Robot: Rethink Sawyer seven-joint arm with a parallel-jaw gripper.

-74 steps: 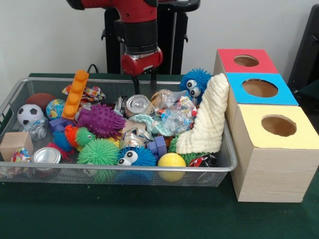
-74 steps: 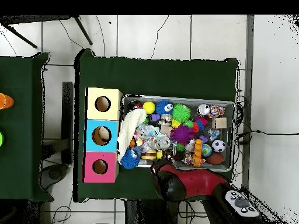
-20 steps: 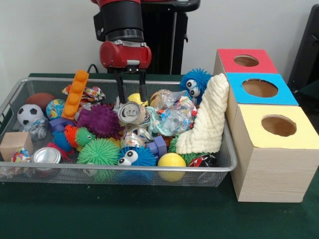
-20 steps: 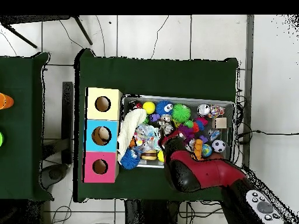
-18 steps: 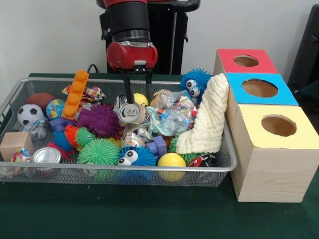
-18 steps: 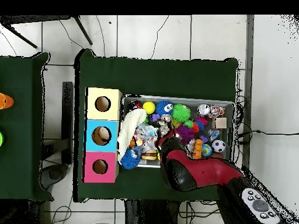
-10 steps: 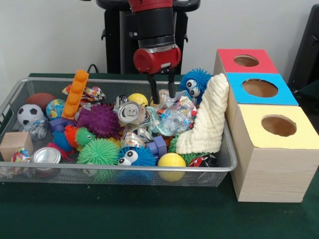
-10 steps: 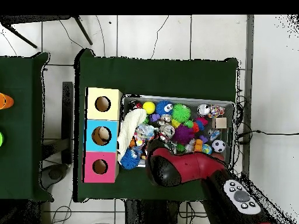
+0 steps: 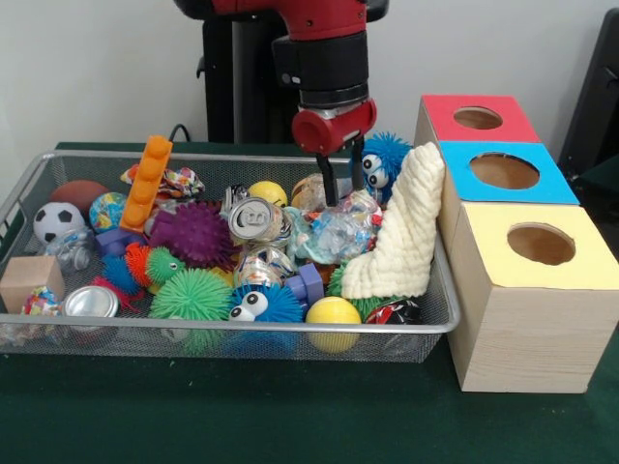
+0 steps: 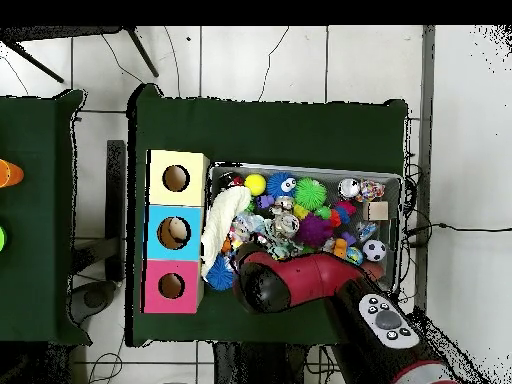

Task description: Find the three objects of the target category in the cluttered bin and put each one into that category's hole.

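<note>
Bin (image 9: 29,188) on the table is mid-search, nothing held: pincer (image 9: 340,188), prongs apart and empty, is hung over crumpled plastic wrappers (image 9: 338,227) beside the blue fuzzy toy (image 9: 379,159); next, prob. lowered and closed on a target w/o snagging neighbours.

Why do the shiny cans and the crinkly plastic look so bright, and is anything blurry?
Front view: room light glints off the silver drink can's lid and the crumpled clear plastic wrap, making white glare spots. Overhead view: the wire mesh bin shows its toys small and smeared, and the red and black arm hides some.
</note>
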